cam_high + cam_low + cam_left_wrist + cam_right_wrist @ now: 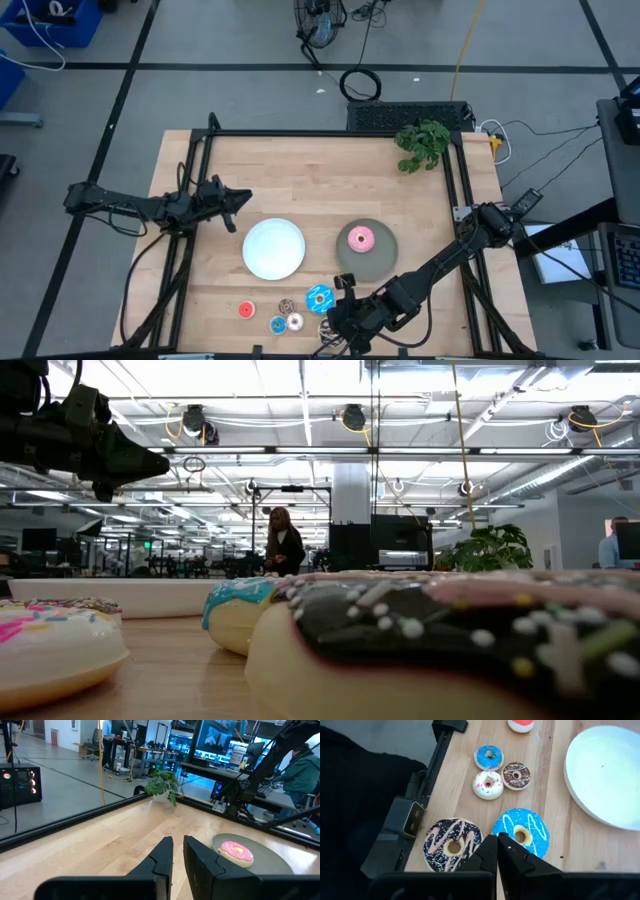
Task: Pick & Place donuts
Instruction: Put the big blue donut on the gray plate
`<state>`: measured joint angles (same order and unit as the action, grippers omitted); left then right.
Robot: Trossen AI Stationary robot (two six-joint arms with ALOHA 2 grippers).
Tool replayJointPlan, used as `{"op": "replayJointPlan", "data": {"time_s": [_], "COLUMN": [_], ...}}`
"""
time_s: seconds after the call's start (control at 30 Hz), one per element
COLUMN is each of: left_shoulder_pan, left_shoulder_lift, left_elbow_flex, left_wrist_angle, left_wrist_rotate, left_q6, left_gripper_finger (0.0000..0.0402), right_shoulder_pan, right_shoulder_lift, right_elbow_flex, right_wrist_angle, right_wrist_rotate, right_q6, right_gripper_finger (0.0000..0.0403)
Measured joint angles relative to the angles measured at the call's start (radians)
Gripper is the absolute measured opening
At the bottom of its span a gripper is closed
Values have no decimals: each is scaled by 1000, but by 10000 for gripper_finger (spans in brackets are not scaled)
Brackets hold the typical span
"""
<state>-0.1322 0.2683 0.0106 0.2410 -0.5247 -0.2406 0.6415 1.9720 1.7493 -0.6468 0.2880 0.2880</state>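
Note:
The pink donut [361, 238] lies on the grey plate [385, 258]. On the wood near the table's near edge lie the large blue donut [521, 832], the large brown-sprinkled donut [452, 845], and the tiny blue [489, 757], white [488, 785], brown [516, 775] and red [521, 724] ones. My right gripper [497, 845] is shut above the gap between the two large donuts and touches neither. My left gripper [243, 201] is slightly open and hovers left of the white plate [273, 248]. The pink donut [235, 852] lies ahead of it.
A black frame rail [437, 755] runs along the table's near edge beside the donuts. A potted plant [422, 143] stands at the far right corner. In the low view the brown-sprinkled donut [450, 650] fills the foreground. A person [283, 545] stands in the room behind the table.

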Motion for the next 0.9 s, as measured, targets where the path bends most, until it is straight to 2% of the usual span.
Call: {"op": "replayJointPlan", "data": {"time_s": [0.2, 0.37, 0.43, 0.57, 0.7, 0.9], "left_shoulder_pan": [0, 0, 0, 0, 0, 0], "left_shoulder_lift": [0, 0, 0, 0, 0, 0], "left_elbow_flex": [0, 0, 0, 0, 0, 0], "left_wrist_angle": [0, -1, -1, -4, -5, -15], "left_wrist_rotate": [0, 0, 0, 0, 1, 1], "left_q6": [-4, -4, -4, -8, -8, -6], "left_gripper_finger": [51, 51, 51, 51, 51, 51], "right_shoulder_pan": [0, -25, -56, -153, -224, -293], "right_shoulder_lift": [0, 0, 0, 0, 1, 2], "right_elbow_flex": [0, 0, 0, -1, -1, -1], "right_wrist_angle": [1, 21, 29, 26, 21, 33], "right_wrist_rotate": [76, 81, 63, -66, -130, -105], "right_q6": [0, 20, 45, 98, 36, -48], "right_gripper_finger": [0, 0, 0, 0, 0, 0]}}
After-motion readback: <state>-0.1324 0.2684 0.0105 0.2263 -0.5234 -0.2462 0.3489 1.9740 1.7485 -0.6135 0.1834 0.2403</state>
